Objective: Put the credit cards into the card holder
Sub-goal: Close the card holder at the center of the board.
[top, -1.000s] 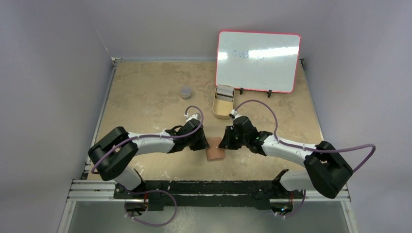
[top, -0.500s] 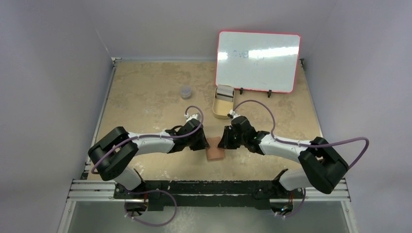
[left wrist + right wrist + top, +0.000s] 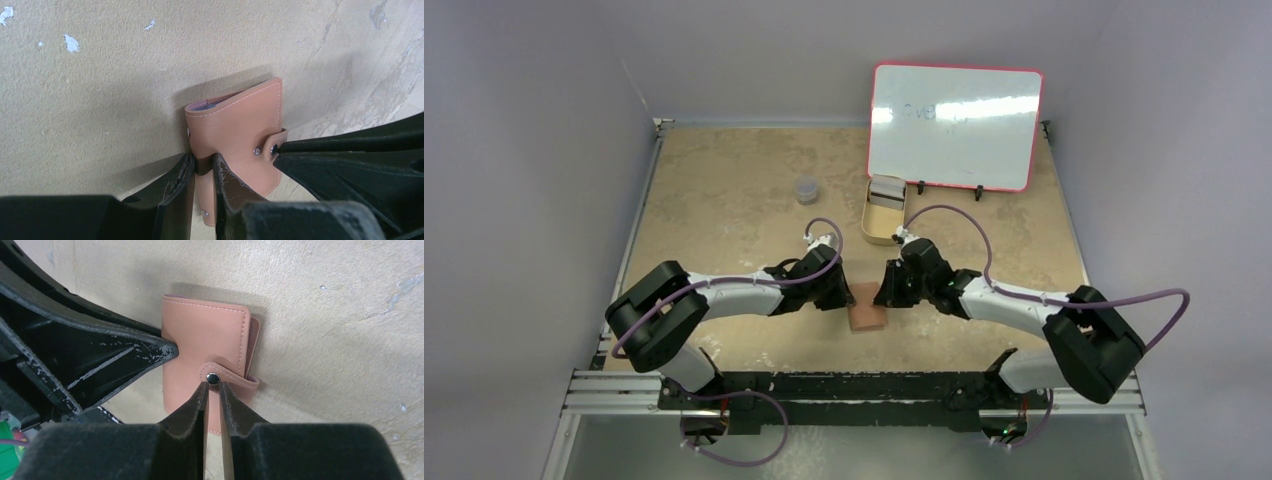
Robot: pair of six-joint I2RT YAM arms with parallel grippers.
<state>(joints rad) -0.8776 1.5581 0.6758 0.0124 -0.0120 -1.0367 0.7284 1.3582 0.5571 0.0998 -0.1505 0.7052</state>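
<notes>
left tool (image 3: 204,162) was clenched on the card holder (image 3: 235,120) at its lower-left edge. right tool (image 3: 212,386) was nearly closed, tips at the snap button (image 3: 213,378); couldn't tell if it gripped.

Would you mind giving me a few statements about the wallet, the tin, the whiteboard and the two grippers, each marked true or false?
1. The pinkish-brown leather-like card holder lies folded shut, its tab across the front. True.
2. The left gripper is open and clear of the card holder. False: it is clamped on one edge of it.
3. The right gripper has its tips at the small silver snap button. True.
4. The tan oval metal tin is empty. False: light grey cards sit in its far end.
5. The red-framed whiteboard lies flat on the table. False: it stands upright behind the tin.
</notes>
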